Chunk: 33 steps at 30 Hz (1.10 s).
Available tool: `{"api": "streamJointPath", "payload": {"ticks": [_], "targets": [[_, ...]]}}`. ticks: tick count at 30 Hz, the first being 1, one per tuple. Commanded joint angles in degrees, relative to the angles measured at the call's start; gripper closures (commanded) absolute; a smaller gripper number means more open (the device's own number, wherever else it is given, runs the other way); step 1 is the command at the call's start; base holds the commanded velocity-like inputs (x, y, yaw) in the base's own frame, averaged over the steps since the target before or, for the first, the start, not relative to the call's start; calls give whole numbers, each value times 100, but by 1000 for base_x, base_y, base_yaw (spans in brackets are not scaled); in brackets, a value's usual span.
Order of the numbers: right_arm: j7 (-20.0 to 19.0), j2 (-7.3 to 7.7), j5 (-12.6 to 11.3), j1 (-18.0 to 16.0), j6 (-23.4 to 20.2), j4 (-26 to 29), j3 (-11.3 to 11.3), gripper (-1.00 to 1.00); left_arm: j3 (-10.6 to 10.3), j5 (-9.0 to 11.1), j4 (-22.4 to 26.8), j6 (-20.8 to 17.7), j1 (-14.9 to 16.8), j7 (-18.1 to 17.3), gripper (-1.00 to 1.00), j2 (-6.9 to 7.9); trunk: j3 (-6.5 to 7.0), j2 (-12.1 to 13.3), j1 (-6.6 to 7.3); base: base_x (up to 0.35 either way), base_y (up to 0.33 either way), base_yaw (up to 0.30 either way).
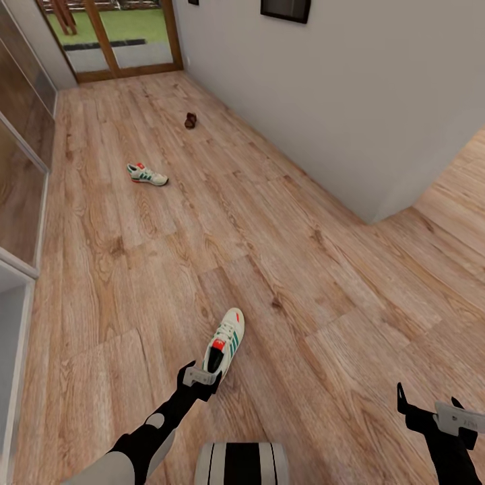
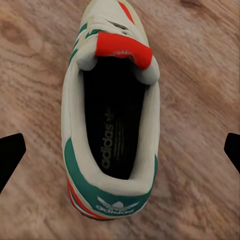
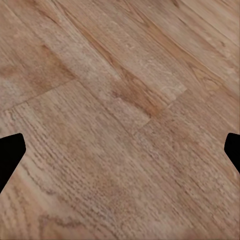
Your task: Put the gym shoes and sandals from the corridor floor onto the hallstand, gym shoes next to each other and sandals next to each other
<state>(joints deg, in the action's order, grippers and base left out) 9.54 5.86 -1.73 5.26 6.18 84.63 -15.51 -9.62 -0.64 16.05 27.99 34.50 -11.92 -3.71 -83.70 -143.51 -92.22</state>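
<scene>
One cream-white gym shoe [image 1: 227, 338] with green stripes lies on the corridor floor [image 1: 269, 222] just ahead of me, toe pointing away. My left gripper [image 1: 201, 379] hangs open over its heel. In the left wrist view the gym shoe [image 2: 112, 120] sits between the spread fingertips [image 2: 10, 152], untouched. The second gym shoe [image 1: 147, 174] lies far off to the left. A dark brown sandal shape [image 1: 190, 120] lies farther back, too small to tell if it is one or two. My right gripper [image 1: 431, 411] is open over bare planks [image 3: 120, 125]. The hallstand is out of view.
Glazed panels [image 1: 17, 202] run along the left side. A white wall [image 1: 323, 101] bounds the right, ending at a corner [image 1: 374, 219] where the floor opens to the right. A glass door [image 1: 114, 34] closes the far end.
</scene>
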Motion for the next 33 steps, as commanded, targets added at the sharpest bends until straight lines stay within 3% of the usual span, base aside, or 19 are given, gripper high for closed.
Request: {"api": "streamJointPath", "payload": {"ticks": [1, 33], "targets": [[19, 3, -18, 3, 16, 2, 6, -100, 4, -6, -7, 19, 4, -12, -100, -1, -7, -1, 1, 0, 0, 0], [21, 3, -18, 1, 20, 1, 5, -100, 9, -6, -5, 19, 4, -11, -100, -1, -24, -1, 1, 33, 0, 0]]}}
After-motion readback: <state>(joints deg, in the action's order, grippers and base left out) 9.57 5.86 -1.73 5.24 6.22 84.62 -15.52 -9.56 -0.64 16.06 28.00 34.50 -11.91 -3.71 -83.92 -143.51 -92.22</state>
